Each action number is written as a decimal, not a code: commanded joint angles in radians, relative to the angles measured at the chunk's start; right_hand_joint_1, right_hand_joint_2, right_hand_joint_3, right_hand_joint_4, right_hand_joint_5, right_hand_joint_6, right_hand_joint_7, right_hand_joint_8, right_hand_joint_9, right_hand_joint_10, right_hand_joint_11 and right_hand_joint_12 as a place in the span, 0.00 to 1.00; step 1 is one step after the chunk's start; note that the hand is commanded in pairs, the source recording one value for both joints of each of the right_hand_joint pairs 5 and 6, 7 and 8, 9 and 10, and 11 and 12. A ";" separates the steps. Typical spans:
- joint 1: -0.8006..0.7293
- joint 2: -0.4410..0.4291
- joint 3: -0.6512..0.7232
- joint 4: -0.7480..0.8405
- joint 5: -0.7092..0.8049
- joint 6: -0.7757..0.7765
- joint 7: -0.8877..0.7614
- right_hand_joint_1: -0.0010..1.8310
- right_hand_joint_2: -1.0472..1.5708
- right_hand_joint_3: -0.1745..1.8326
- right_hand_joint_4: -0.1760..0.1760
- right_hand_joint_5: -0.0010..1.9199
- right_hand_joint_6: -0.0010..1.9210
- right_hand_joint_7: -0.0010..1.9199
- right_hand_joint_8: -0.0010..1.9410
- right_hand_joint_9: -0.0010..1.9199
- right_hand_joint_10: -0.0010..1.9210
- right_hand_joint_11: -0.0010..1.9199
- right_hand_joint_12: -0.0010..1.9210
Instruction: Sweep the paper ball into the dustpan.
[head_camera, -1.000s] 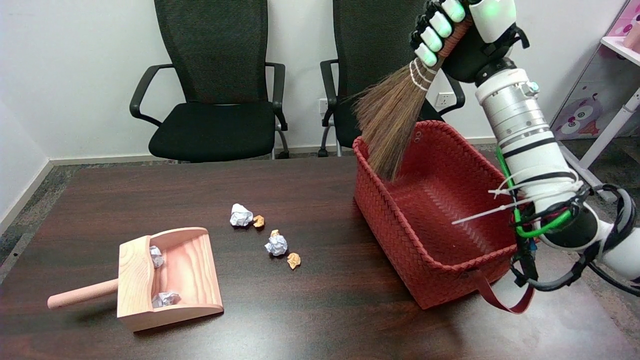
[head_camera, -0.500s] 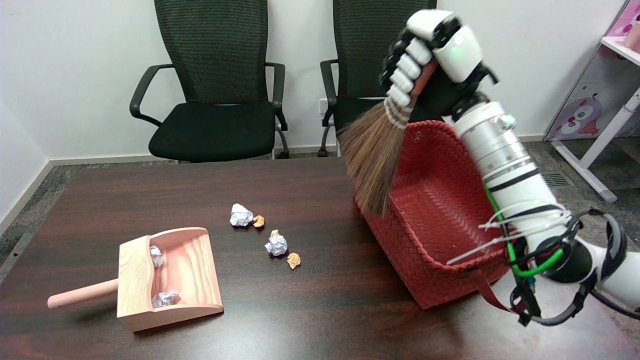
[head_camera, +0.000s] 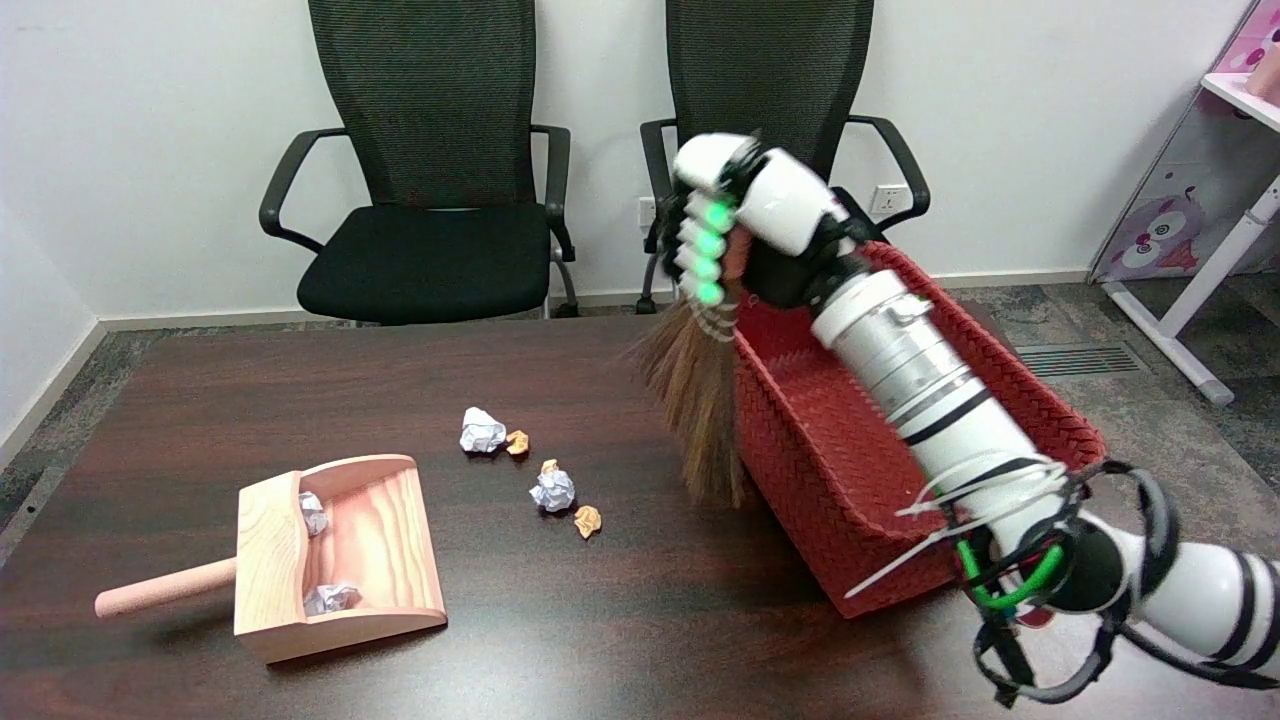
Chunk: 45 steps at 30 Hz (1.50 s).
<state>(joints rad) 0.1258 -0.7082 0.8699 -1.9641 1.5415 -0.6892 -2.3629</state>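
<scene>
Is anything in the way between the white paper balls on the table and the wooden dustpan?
Nothing blocks them. Bare table lies between the two white paper balls and the dustpan, whose open mouth faces them. Three small orange scraps lie beside the balls, not in the path. The right hand holds the broom beside the red basket.

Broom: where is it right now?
In the head view, the broom hangs bristles-down in the right hand, just left of the red basket, right of the loose paper balls.
</scene>
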 joint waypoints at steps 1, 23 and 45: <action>0.138 -0.330 -0.098 0.161 -0.060 0.236 -0.197 0.36 0.95 0.75 0.70 1.00 1.00 1.00 0.99 1.00 1.00 1.00 1.00; 0.218 -0.688 0.083 0.612 -0.405 0.223 -0.202 0.36 1.00 0.73 0.74 1.00 1.00 1.00 0.99 1.00 1.00 1.00 1.00; 0.176 -0.816 0.144 0.679 -0.877 0.382 -0.199 0.36 1.00 0.77 0.74 1.00 1.00 1.00 0.99 1.00 1.00 1.00 1.00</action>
<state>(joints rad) 0.3238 -1.4180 0.9815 -1.3598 0.9201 -0.4063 -2.5584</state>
